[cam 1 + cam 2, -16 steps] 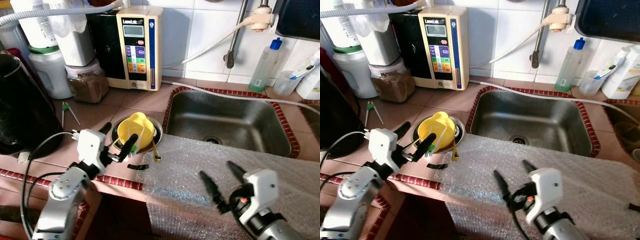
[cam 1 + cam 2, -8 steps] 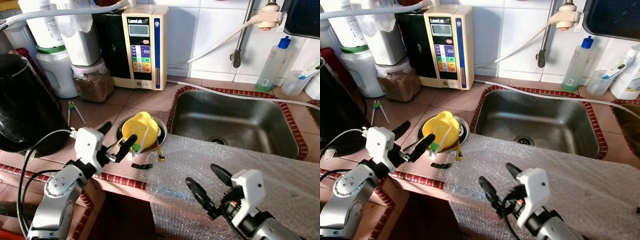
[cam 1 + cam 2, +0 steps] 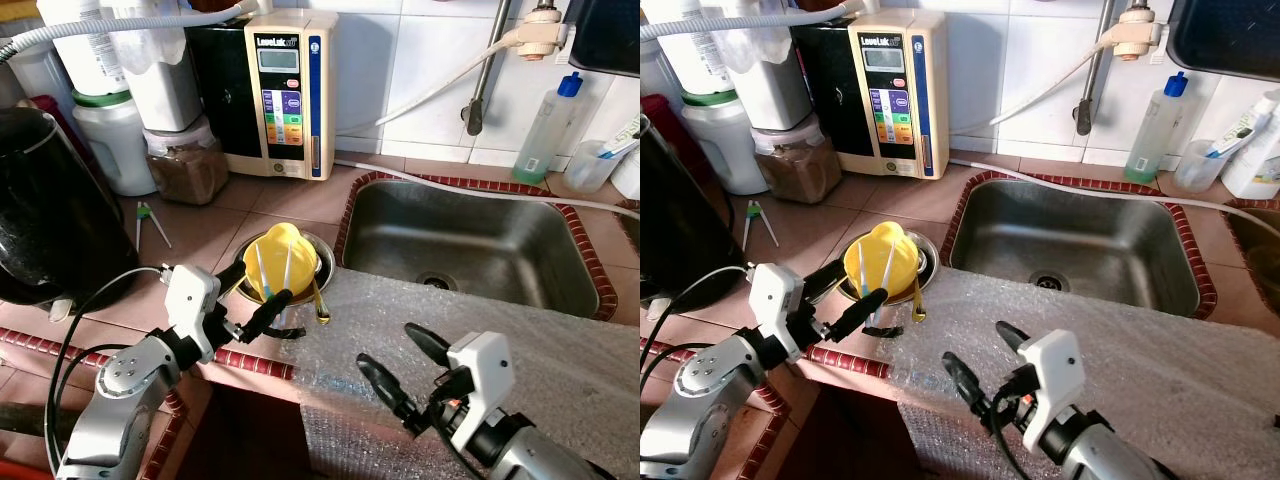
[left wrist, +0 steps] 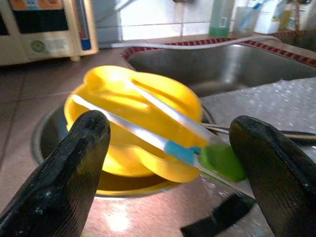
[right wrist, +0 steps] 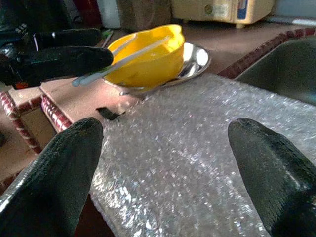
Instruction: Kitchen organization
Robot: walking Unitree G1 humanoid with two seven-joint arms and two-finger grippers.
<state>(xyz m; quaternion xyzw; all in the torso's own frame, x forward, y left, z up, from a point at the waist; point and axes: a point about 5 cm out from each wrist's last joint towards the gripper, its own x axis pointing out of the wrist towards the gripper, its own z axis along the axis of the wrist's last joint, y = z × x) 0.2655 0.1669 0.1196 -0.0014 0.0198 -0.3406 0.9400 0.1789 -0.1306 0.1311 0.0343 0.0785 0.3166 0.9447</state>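
hovering at the counter edge, your left gripper (image 3: 248,312) is spread wide just short of the yellow bowl (image 3: 278,257), which sits in a steel dish (image 3: 917,262) beside the sink (image 3: 470,240). your right gripper (image 3: 392,364) is splayed wide over the bubble wrap (image 3: 520,340), holding nothing.

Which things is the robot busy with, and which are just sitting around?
Busy with:
left gripper
yellow bowl
clear tongs
metal dish

Sitting around:
sink
bubble wrap
water machine
right gripper
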